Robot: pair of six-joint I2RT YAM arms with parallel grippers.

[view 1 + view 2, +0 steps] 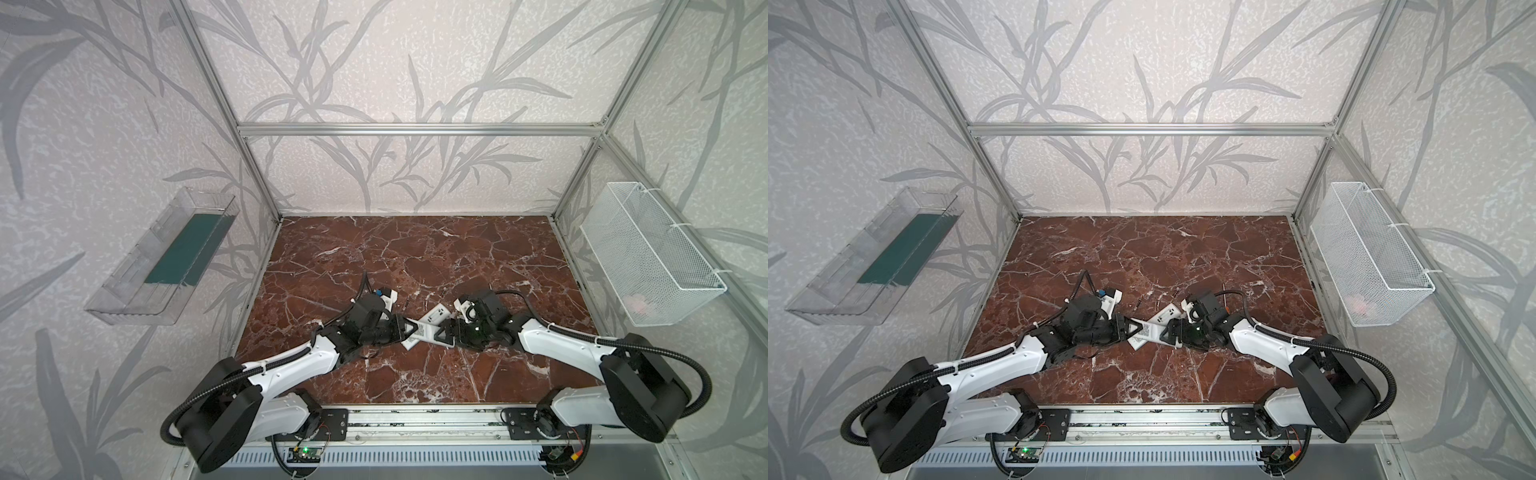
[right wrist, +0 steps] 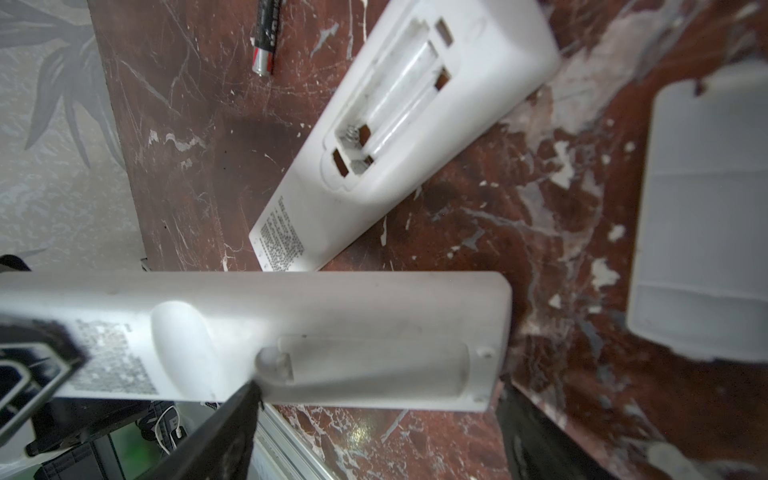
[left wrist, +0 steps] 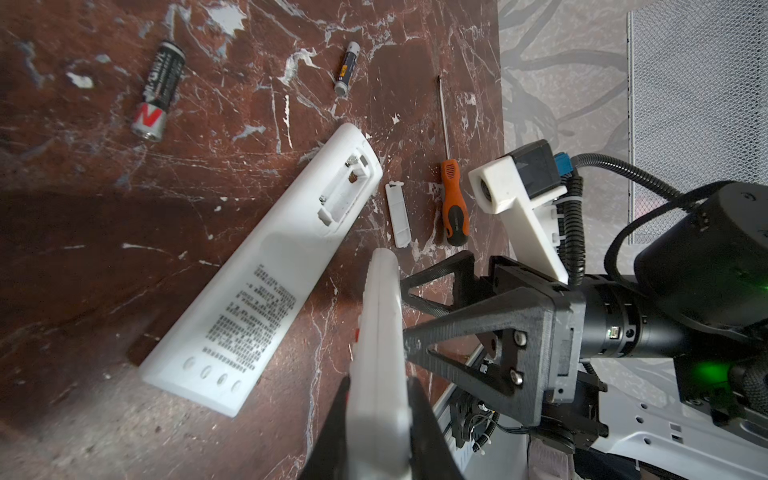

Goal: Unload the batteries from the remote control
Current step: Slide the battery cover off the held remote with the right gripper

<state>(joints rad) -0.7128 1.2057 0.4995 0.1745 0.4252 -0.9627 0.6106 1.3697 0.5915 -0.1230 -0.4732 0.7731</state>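
In both top views my two grippers meet at mid-table over a white remote control (image 1: 420, 330) (image 1: 1144, 332). My left gripper (image 3: 378, 395) is shut on that remote, which shows edge-on between its jaws. My right gripper (image 2: 382, 432) is open, its fingers standing on either side of the remote's (image 2: 291, 336) covered battery end, and one fingertip (image 2: 245, 399) touches the cover's tab. A second remote (image 3: 266, 270) (image 2: 399, 137) lies flat with its battery bay open and empty. Two batteries (image 3: 158, 89) (image 3: 347, 68) lie loose on the table beyond it.
An orange-handled screwdriver (image 3: 453, 199) and a small white cover piece (image 3: 399, 214) lie beside the flat remote. This white cover piece (image 2: 702, 216) lies near my right gripper. A white mesh basket (image 1: 648, 257) hangs on the right wall and a clear tray (image 1: 162, 257) on the left wall.
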